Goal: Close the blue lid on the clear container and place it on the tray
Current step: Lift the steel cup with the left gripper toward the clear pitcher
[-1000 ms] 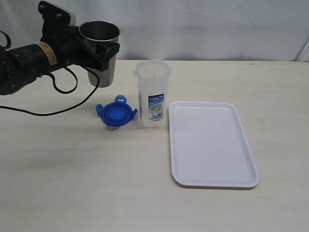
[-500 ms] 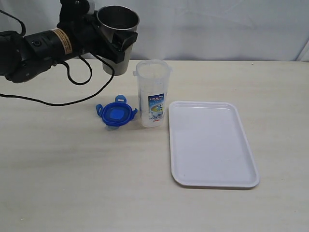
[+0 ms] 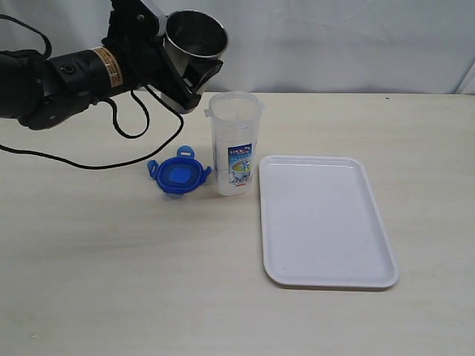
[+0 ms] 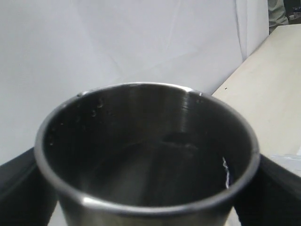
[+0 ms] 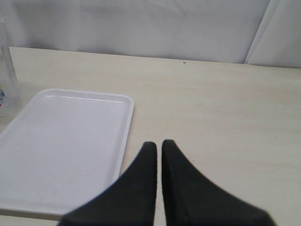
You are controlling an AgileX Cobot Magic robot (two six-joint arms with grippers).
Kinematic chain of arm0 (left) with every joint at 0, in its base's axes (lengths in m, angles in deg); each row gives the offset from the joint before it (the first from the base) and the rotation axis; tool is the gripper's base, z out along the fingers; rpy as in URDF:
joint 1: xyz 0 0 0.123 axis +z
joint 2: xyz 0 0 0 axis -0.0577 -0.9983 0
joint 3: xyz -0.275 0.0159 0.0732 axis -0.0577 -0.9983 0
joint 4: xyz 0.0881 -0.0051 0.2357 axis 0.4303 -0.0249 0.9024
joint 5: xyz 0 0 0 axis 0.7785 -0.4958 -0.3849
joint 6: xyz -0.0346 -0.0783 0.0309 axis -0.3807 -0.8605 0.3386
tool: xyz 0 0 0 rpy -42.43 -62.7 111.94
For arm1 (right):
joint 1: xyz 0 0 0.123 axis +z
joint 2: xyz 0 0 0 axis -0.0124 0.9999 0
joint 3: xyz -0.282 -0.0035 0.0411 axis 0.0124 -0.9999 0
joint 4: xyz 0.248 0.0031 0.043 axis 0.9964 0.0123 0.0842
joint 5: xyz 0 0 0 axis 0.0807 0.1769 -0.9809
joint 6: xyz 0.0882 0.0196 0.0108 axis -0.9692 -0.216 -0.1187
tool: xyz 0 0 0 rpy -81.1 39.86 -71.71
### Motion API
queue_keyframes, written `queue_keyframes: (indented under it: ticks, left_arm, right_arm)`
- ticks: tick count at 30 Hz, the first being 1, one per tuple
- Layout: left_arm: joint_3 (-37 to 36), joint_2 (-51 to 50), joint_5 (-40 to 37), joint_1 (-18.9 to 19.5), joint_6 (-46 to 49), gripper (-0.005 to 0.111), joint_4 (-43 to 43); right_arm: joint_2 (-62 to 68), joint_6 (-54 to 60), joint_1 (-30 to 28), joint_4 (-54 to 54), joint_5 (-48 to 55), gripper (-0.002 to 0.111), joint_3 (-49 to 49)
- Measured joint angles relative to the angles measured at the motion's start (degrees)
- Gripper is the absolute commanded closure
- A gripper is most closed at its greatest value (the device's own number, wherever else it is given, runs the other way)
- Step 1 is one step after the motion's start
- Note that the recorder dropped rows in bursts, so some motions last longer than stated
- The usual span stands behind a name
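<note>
We see the left jaws clasped around a steel cup (image 3: 195, 35), lifted off the bench (image 3: 111, 282) and tipped toward the open mouth of the clear container (image 3: 236, 141). The container stands upright, its long axis vertical. The blue lid (image 3: 178, 176) lies flat just beside the container's foot, on the left arm's (image 3: 67, 81) side and below the cup. That makes the left arm the nearer one, though we judge it must be rid of the cup first. The right jaws are pressed together and empty, and the tray (image 3: 326, 222) lies between them and the container.
</note>
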Motion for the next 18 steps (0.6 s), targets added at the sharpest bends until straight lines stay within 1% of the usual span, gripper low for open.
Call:
queue_keyframes:
  ticks: [13, 18]
  left_arm:
    - [0.0, -1.7, 0.4, 0.0, 8.1, 0.107, -0.2]
    - [0.0, -1.7, 0.4, 0.0, 9.3, 0.107, -0.2]
  right_arm:
    - [0.0, 0.0, 0.0, 0.0, 0.0, 0.104, 0.0]
    - [0.0, 0.0, 0.0, 0.0, 0.0, 0.104, 0.0]
